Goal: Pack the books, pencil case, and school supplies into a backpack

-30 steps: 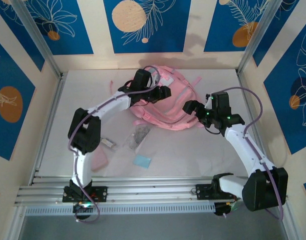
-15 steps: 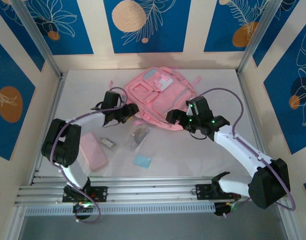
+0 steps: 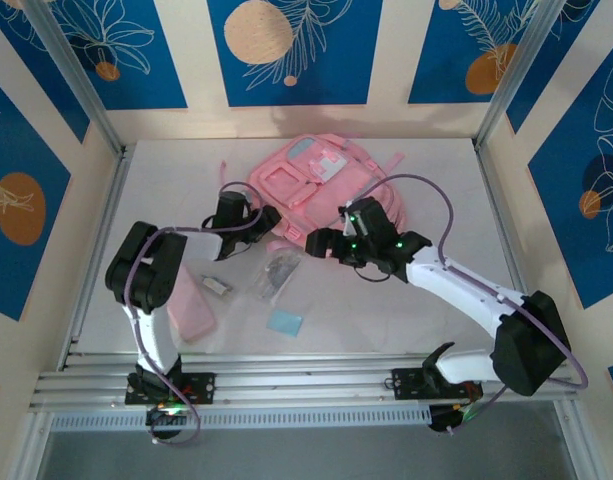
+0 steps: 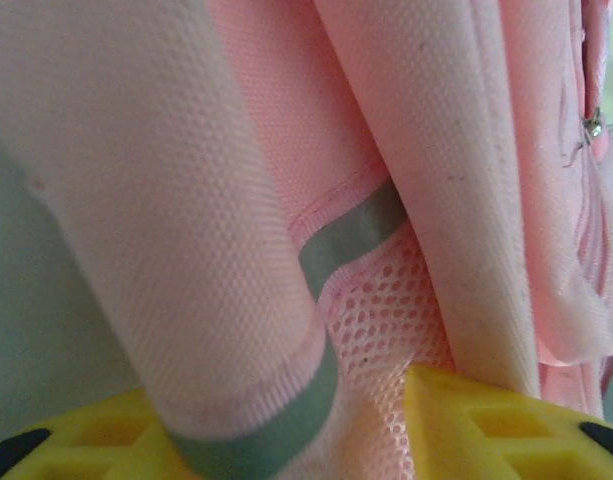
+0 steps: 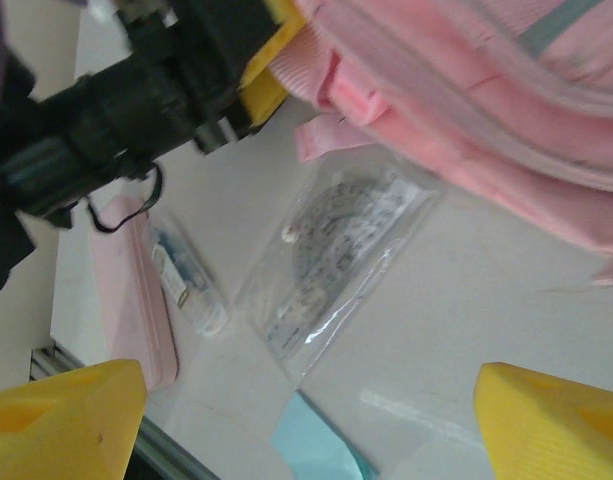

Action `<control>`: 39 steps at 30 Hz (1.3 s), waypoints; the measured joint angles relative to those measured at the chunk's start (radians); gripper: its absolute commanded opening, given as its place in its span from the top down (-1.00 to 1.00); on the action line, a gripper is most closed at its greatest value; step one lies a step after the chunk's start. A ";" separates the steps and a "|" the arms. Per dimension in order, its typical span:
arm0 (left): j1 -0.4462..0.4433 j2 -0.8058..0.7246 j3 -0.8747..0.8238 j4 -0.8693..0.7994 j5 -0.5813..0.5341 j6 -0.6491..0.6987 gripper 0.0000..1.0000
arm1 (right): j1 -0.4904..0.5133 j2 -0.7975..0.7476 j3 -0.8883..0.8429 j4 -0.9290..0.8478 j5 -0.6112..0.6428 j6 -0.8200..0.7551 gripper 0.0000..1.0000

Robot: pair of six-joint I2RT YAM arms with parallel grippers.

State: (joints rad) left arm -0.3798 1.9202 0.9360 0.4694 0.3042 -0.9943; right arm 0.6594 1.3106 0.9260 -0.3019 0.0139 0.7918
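While a padded strap (image 4: 186,250) of the backpack (image 4: 466,200) lies between the yellow fingers (image 4: 486,430) of my left gripper (image 4: 276,428), I cannot tell if they really squeeze it. My right gripper (image 5: 306,430) hovers with its jaws spread wide and empty, near the clear bag of grey items (image 5: 336,250) on the table (image 5: 486,300). Close to this bag lies the light-blue pad (image 5: 316,448), and further left the pencil case (image 5: 126,290), both apart from the backpack.
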 measured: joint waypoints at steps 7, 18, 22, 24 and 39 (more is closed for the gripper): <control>-0.024 0.031 -0.002 0.109 -0.003 -0.099 1.00 | 0.094 0.063 0.002 0.080 0.015 0.025 -0.48; -0.111 -0.087 0.012 0.039 -0.064 -0.225 1.00 | 0.215 0.248 0.011 0.246 0.195 -0.043 -0.09; -0.123 -0.094 0.012 0.036 -0.071 -0.254 1.00 | 0.195 0.298 0.011 0.301 0.292 -0.065 -0.05; -0.127 -0.094 0.012 0.031 -0.072 -0.265 1.00 | 0.182 0.314 0.011 0.325 0.345 -0.083 -0.02; -0.149 -0.100 0.012 0.027 -0.081 -0.314 1.00 | 0.139 0.518 0.128 0.373 0.633 -0.160 0.14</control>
State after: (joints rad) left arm -0.5285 1.8202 0.9482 0.4965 0.2234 -1.3079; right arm 0.7982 1.8282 1.0542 0.0708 0.6468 0.6319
